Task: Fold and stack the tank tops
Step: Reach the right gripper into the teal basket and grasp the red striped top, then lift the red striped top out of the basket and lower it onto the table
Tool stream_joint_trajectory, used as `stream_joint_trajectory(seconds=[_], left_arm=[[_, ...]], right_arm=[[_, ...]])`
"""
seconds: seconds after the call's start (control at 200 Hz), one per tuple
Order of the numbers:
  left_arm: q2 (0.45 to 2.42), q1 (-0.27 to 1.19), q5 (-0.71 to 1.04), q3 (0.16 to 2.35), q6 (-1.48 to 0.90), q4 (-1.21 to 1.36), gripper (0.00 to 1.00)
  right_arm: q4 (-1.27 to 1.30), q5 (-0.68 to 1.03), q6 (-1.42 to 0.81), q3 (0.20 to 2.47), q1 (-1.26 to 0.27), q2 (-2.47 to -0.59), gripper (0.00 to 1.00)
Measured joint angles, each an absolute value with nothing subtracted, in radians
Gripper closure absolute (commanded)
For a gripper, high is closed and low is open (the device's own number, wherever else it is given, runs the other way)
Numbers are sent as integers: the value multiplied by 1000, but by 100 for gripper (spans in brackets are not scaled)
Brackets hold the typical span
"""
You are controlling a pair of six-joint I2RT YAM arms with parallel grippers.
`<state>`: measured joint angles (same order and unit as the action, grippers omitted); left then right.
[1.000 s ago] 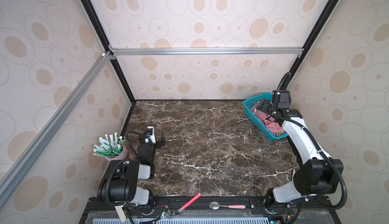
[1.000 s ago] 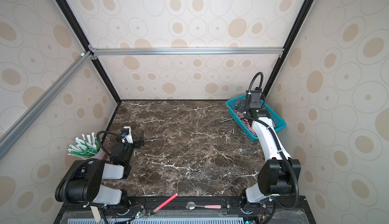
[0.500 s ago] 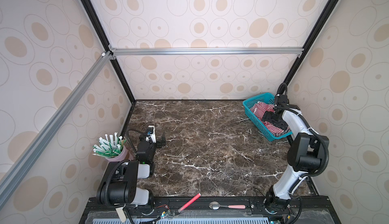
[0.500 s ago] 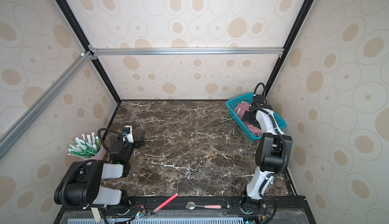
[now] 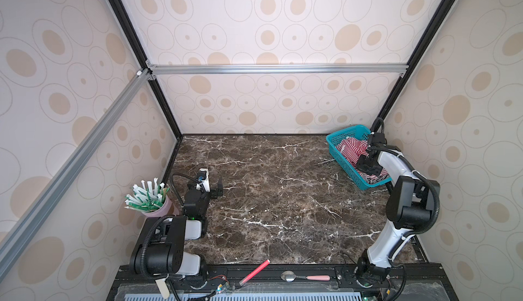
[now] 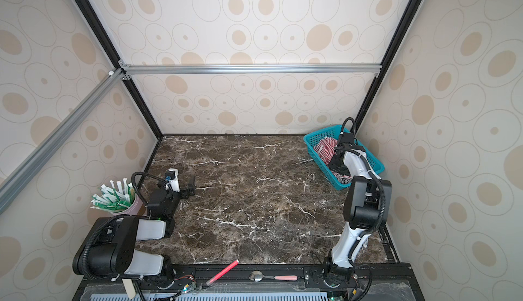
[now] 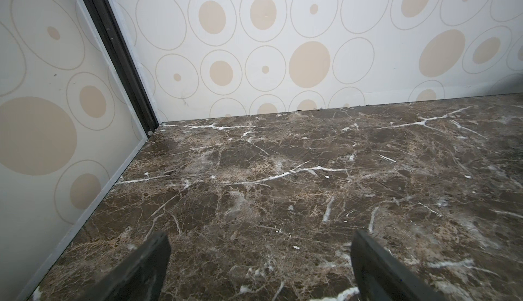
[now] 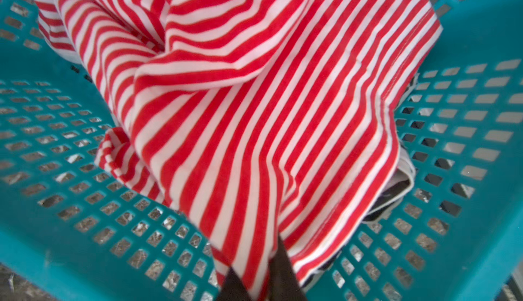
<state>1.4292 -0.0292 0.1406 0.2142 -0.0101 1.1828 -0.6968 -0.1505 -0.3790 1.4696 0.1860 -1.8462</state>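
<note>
Reaching into basket [image 5: 348,131], right fingers [image 8: 284,268] pinching red-striped top [image 8: 240,132]

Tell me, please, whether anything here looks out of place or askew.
A red stick and a pink-handled spoon lie loose on the black base rail in front of the table, the stick askew. The red-and-white tank top sits crumpled in the teal basket.

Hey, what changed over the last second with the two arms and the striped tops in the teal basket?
The right gripper came down into the teal mesh plastic basket as its elbow swung up, then shut on a fold of the red-and-white striped cloth tank top. The left gripper stayed open over the brown marble table, and the basket did not shift.
</note>
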Motion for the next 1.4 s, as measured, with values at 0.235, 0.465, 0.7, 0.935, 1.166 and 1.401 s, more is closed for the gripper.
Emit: stream_joint_trajectory(seconds=[0.235, 0.465, 0.7, 0.935, 1.166, 1.401], left_arm=[[1429, -29, 141, 215, -10, 1179, 1], [1363, -29, 153, 286, -3, 1021, 1], [1217, -32, 220, 597, 35, 602, 2], [1129, -32, 276, 736, 56, 287, 1], [1037, -32, 279, 742, 66, 113, 1], [1035, -32, 284, 761, 66, 31, 1]], right_arm=[[-694, -134, -379, 1470, 186, -1790, 100], [-702, -93, -397, 1490, 186, -1549, 100], [-715, -45, -400, 1555, 139, -1288, 100], [-717, 27, -368, 1629, -64, -1084, 100], [-689, 201, -371, 1731, -178, -981, 100], [-647, 338, -423, 1791, -226, -1069, 100]])
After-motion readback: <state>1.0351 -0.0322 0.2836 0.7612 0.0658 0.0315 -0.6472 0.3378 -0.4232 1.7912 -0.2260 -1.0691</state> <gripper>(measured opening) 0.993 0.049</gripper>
